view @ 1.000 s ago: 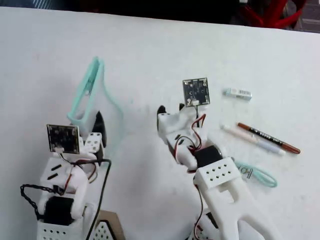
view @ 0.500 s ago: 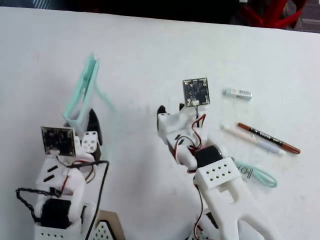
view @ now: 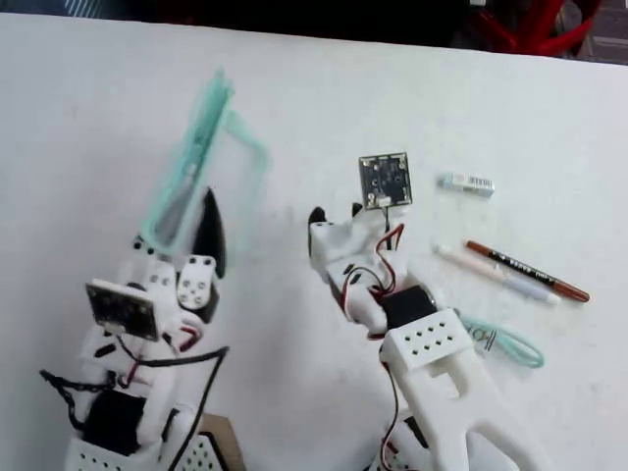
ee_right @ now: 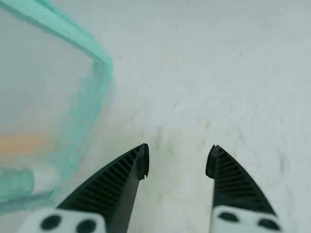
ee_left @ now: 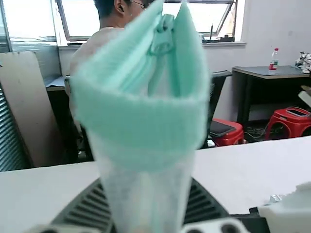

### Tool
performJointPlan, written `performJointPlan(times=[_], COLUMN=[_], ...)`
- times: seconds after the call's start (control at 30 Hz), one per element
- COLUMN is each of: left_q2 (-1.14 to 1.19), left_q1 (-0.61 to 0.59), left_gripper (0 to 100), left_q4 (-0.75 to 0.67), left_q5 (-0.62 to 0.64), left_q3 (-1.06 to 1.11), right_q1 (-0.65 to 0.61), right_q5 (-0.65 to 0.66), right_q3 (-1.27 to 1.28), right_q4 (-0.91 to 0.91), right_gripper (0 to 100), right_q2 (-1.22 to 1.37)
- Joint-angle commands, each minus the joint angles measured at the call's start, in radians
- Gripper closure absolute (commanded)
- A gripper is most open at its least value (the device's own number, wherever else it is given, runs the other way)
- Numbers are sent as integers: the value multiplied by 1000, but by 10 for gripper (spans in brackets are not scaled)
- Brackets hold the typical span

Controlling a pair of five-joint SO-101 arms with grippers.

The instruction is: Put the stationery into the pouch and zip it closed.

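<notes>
An office workroom.
Behind the white table [ee_left: 262, 165], a dark desk [ee_left: 272, 72] and red stools [ee_left: 286, 121] are standing, and windows [ee_left: 29, 19] are letting daylight in.

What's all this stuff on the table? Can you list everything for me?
pouch: one, see-through with mint-green edging, held up in the left gripper
brown pen: one, brown-red, lying on the table
white pen: one, pale, alongside the brown pen
small stick-shaped item: one, white and pale teal, on the table beyond the pens
cord loop: one, teal, on the table by the right arm
table: one, white
left gripper: one, white and black, shut on the pouch's lower end
right gripper: one, black fingers, open above bare table beside the pouch
</notes>
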Motion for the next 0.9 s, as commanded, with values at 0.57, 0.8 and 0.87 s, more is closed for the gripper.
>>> performJointPlan(times=[0.57,0.8,0.87], left_q2=[688,684,682], left_q1=[61,104,113], left_gripper=[976,976,958], left_q4=[-124,-221,-229], left_q5=[-11,-17,-18], left_q3=[-276,-149,-132], right_q1=[31,71,71], right_q5=[12,12,12], right_q3=[-5,-11,-11], right_q4=[-22,-22,-22], right_gripper=[804,804,804], right_q2=[-24,-25,-25])
